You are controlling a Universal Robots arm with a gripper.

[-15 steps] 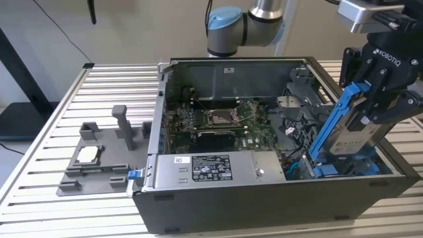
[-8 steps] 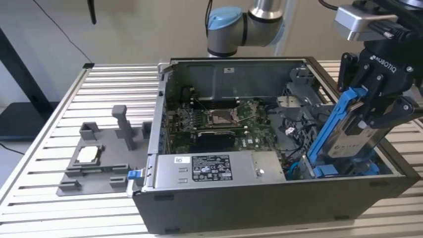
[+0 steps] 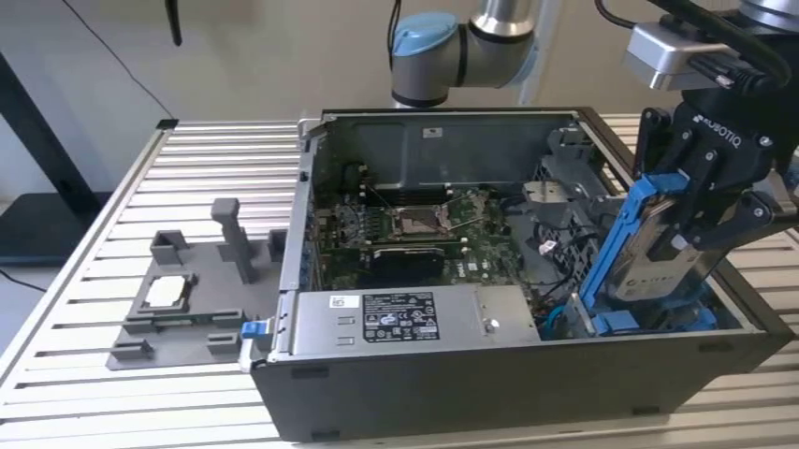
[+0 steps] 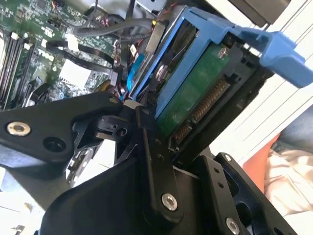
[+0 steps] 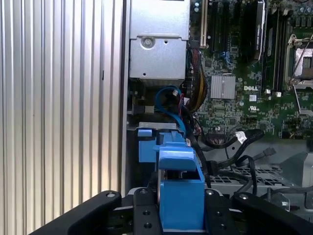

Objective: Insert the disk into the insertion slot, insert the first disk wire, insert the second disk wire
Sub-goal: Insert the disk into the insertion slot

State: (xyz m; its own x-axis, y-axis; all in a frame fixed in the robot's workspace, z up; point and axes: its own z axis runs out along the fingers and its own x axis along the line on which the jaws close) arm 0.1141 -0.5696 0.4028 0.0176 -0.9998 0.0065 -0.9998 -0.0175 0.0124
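My gripper is shut on the disk, a silver-grey drive in a bright blue carrier. The disk hangs tilted, its lower end down by the insertion slot, the bay with blue rails in the open computer case's near corner on the exterior view's right. In the second wrist view the disk shows its green underside and connector between the black fingers. In the first wrist view the blue carrier sits just above the slot's blue rail. Loose black wires lie in the case beside the slot.
The case holds a motherboard with a square processor socket and a grey power supply along its near wall. A grey fixture stands on the ribbed metal table on the exterior view's left. Case walls closely surround the slot.
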